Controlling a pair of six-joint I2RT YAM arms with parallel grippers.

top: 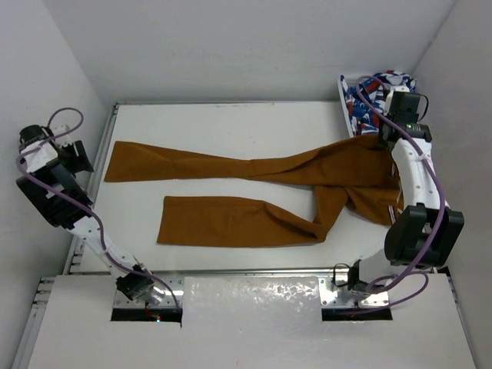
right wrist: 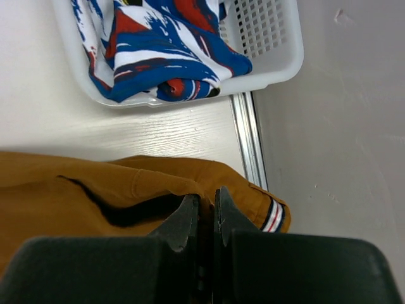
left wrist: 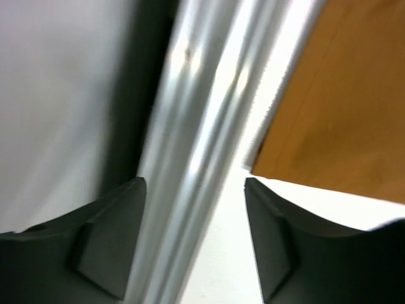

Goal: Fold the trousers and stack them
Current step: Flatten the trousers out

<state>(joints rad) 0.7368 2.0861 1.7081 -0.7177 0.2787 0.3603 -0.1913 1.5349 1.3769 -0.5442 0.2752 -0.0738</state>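
The mustard-brown trousers (top: pixel 254 181) lie spread across the white table, both legs reaching left and the waist bunched at the right. My right gripper (top: pixel 387 138) is shut on a fold of the trousers (right wrist: pixel 158 183) at the waist end; a striped ribbon tab (right wrist: pixel 273 216) shows beside it. My left gripper (top: pixel 77 157) is open and empty at the table's left edge, just left of the upper leg's cuff (left wrist: pixel 342 107). In the left wrist view its fingers (left wrist: pixel 272 234) straddle the metal edge rail (left wrist: pixel 202 145).
A white basket (top: pixel 344 96) holding a blue-red-white patterned cloth (right wrist: pixel 158 44) stands at the back right corner, just beyond my right gripper. White walls close in the table on the left, back and right. A metal rail (right wrist: pixel 250 145) runs along the right edge.
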